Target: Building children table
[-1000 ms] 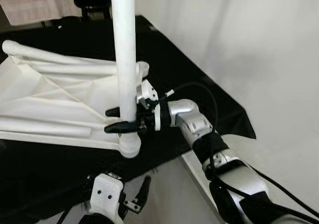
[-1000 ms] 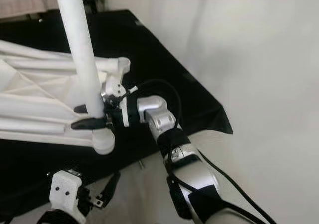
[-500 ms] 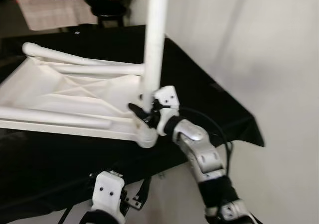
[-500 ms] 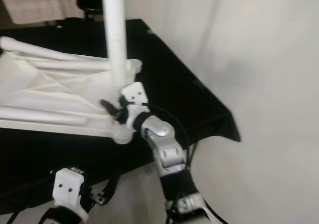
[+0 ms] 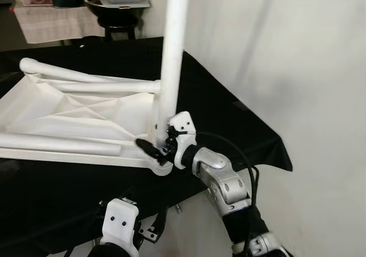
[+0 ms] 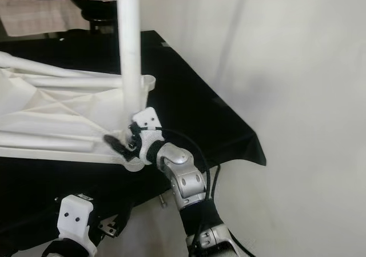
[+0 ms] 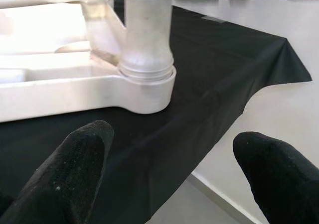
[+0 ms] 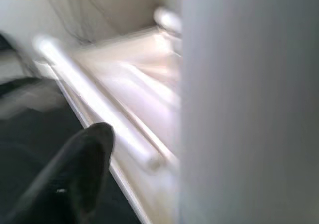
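Tabletop (image 5: 68,120) lies upside down on the black desk (image 5: 229,120), left of frame. Left end effector (image 7: 169,174) hangs above the desk edge, fingers apart, empty. One leg (image 5: 171,57) is seated upright in the near corner socket, centre frame; other legs judged still unfitted. Right end effector (image 5: 157,148) is open beside the leg base.

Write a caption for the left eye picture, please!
Right tool open beside the upright table leg at the tabletop corner.
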Motion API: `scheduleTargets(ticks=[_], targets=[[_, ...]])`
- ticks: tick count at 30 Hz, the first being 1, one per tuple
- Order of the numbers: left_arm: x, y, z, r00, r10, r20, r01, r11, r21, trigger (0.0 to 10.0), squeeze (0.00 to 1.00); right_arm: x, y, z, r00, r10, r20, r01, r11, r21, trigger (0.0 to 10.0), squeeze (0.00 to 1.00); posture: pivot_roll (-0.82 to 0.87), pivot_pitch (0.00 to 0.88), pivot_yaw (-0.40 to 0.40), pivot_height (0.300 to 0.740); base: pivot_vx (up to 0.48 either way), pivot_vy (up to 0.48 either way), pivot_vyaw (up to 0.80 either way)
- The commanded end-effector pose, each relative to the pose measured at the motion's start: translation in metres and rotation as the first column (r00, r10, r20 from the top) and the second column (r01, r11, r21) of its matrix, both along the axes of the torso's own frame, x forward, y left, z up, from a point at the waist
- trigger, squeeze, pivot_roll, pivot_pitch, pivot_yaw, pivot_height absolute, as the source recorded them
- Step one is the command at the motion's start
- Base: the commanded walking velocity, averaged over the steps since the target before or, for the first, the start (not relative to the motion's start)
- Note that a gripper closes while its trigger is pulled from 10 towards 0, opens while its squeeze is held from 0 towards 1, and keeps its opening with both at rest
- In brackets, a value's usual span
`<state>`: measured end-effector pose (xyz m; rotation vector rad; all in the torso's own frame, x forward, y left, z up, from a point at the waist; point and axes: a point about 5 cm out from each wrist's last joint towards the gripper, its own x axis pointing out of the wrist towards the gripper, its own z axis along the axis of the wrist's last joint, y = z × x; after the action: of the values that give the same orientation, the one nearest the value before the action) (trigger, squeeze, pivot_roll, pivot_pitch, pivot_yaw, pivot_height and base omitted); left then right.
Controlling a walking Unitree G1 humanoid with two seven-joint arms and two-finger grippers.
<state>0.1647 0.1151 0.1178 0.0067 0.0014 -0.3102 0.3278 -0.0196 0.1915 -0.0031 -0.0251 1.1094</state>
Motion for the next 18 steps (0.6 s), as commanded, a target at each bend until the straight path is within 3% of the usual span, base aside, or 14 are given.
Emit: scheduleTargets(ticks=[1,4,5,6,7,8,10,12,13,16,18], targets=[[0.000,-0.001,-0.004,1.000,-0.003,-0.016,0.003,1.000,-0.003,10.0,0.00,-0.004,0.008,0.009,0.981,0.187,0.048,-0.187,0.982,-0.012,10.0,1.00,-0.02,0.037,-0.120,0.740,0.000,0.000,0.00],[0.000,-0.001,-0.005,1.000,-0.004,-0.015,0.004,1.000,-0.003,10.0,0.00,-0.003,0.007,0.011,0.969,0.241,0.057,-0.240,0.971,-0.026,10.0,1.00,-0.02,0.037,-0.120,0.740,0.000,0.000,0.00],[0.000,-0.001,-0.005,1.000,-0.004,-0.014,0.004,1.000,-0.003,10.0,0.00,-0.002,0.006,0.011,0.944,0.319,0.081,-0.313,0.947,-0.072,10.0,0.36,-0.02,0.038,-0.120,0.740,0.000,0.000,0.00],[0.000,-0.001,-0.005,1.000,-0.004,-0.014,0.004,1.000,-0.003,10.0,0.00,-0.002,0.006,0.011,0.944,0.319,0.081,-0.313,0.947,-0.072,10.0,0.36,-0.02,0.038,-0.120,0.740,0.000,0.000,0.00],[0.001,-0.001,-0.005,1.000,-0.003,-0.013,0.003,1.000,-0.004,10.0,0.00,-0.001,0.006,0.013,0.919,0.382,0.101,-0.370,0.922,-0.117,10.0,0.00,-0.02,0.038,-0.120,0.740,0.000,0.000,0.00],[0.001,-0.001,-0.005,1.000,-0.003,-0.013,0.003,1.000,-0.004,10.0,0.00,-0.001,0.006,0.013,0.919,0.382,0.101,-0.370,0.922,-0.117,10.0,0.00,-0.02,0.038,-0.120,0.740,0.000,0.000,0.00],[0.001,-0.001,-0.004,1.000,-0.003,-0.012,0.003,1.000,-0.003,10.0,0.00,0.002,0.007,0.012,0.851,0.521,0.064,-0.504,0.845,-0.181,10.0,0.00,-0.01,0.043,-0.121,0.740,0.000,0.000,0.00],[0.001,-0.001,-0.004,1.000,-0.003,-0.012,0.003,1.000,-0.003,10.0,0.00,0.002,0.007,0.012,0.851,0.521,0.064,-0.504,0.845,-0.181,10.0,0.00,-0.01,0.043,-0.121,0.740,0.000,0.000,0.00],[0.000,-0.002,-0.004,1.000,-0.002,-0.011,0.002,1.000,-0.003,10.0,0.00,0.002,0.009,0.010,0.809,0.587,0.022,-0.573,0.797,-0.191,10.0,0.00,0.00,0.045,-0.119,0.740,0.000,0.000,0.00],[0.000,-0.002,-0.004,1.000,-0.002,-0.012,0.002,1.000,-0.003,10.0,0.00,0.001,0.010,0.009,0.795,0.607,0.004,-0.595,0.780,-0.195,10.0,0.00,0.00,0.049,-0.117,0.740,0.000,0.000,0.00],[-0.001,-0.002,-0.004,1.000,-0.004,-0.013,0.004,1.000,-0.003,10.0,0.00,0.000,0.011,-0.005,0.771,0.635,-0.041,-0.616,0.730,-0.295,10.0,0.00,0.01,0.054,-0.121,0.740,0.000,0.000,0.00]])
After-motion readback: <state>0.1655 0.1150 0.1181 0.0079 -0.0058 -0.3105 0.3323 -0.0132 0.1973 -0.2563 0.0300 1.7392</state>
